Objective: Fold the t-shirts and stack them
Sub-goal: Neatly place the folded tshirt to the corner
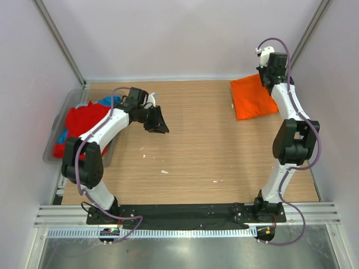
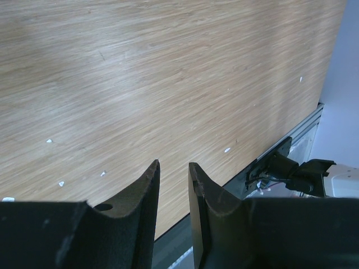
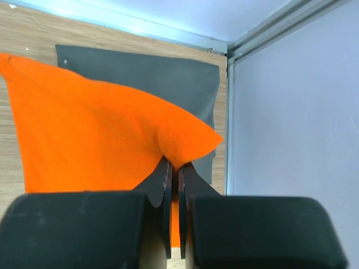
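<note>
Orange cloth t-shirt [image 3: 90, 129], corner pinched by the closed right fingers [image 3: 164, 188], lies over a dark grey t-shirt [image 3: 168, 78]; left fingers [image 2: 143, 193] stand part-open, empty, above the wooden desk [image 2: 168, 73].

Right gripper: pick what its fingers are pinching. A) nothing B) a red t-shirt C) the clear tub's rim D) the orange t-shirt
D: in the right wrist view the right gripper is shut on a raised fold of the orange t-shirt, which lies over a dark grey t-shirt.
</note>
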`<state>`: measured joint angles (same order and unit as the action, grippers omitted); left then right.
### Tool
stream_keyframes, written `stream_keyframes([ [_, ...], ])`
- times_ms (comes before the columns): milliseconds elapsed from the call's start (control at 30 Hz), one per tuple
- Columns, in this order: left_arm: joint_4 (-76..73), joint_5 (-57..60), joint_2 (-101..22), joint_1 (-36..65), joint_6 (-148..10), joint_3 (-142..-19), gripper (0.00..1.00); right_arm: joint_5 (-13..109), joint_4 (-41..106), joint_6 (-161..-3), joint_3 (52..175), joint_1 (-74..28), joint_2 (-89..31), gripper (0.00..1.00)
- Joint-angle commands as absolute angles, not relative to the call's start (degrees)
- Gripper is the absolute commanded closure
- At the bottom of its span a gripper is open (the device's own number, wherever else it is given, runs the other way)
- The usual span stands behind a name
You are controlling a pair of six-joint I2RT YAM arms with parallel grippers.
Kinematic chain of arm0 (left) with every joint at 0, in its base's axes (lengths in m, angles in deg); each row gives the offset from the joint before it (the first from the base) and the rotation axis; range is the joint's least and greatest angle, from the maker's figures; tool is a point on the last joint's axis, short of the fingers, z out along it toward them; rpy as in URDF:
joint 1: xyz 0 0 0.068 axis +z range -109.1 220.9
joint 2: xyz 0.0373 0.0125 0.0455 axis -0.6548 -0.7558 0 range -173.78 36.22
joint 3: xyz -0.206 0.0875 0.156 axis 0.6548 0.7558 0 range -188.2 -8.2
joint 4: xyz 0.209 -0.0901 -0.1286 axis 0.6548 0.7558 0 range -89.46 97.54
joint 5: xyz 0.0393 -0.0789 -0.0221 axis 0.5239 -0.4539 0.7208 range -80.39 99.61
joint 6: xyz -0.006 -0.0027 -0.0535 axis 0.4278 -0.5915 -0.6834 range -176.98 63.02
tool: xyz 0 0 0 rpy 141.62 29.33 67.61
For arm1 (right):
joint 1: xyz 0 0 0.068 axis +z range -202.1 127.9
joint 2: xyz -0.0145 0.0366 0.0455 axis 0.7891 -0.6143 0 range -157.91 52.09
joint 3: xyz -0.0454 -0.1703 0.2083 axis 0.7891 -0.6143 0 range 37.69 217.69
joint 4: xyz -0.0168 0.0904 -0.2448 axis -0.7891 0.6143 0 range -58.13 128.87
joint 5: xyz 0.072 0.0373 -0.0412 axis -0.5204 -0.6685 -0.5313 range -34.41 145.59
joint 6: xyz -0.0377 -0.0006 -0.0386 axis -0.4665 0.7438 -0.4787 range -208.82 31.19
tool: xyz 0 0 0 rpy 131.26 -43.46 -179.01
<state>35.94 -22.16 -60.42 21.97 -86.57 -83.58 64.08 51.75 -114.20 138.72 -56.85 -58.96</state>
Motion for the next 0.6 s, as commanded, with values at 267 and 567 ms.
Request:
stream_keyframes([
  [267, 33.9, -25.1, -59.6, 22.3, -87.0, -83.3, 0.72, 62.9, 42.2, -112.7, 137.6, -58.3, -54.9, 0.99],
  [567, 33.8, -24.9, -59.5, 22.3, -87.0, -83.2, 0.72, 63.0, 38.7, -110.9, 135.5, -60.4, -55.4, 0.99],
])
